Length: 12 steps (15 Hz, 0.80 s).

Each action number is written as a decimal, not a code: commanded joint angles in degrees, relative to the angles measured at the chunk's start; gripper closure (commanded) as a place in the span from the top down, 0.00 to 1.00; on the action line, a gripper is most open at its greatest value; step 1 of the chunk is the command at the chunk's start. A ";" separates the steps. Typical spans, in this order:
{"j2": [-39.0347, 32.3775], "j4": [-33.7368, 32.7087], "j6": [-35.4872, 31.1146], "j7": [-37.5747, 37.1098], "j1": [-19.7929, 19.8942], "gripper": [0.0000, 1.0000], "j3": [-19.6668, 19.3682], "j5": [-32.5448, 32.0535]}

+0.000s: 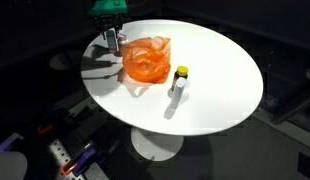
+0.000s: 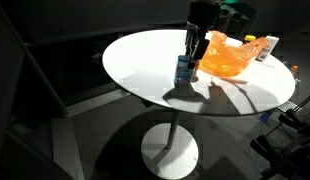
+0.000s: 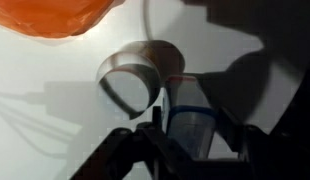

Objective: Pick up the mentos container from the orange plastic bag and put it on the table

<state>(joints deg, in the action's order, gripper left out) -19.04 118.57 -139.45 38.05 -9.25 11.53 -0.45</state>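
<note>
tool (image 2: 190, 56) releases the blue mentos container (image 2: 184, 70) standing on the table (image 2: 135, 62).

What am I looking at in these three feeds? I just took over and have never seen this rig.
It is one robot arm with a two-fingered hand. Two pictures come from cameras standing outside the robot; the third looks out from its wrist. On the round white table sit an orange plastic bag and a yellow-capped bottle. The hand appears to be releasing the blue-labelled mentos container on the table, beside the bag.
</note>
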 commanded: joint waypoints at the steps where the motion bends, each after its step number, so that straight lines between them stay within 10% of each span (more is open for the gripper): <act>1: -0.23 -0.91 -0.42 -0.08 1.28 0.92 1.58 0.49; 12: 9.97 3.00 3.90 -9.94 2.59 1.00 0.96 4.27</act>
<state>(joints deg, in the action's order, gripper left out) -13.83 119.16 -138.17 30.94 -8.06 12.41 1.14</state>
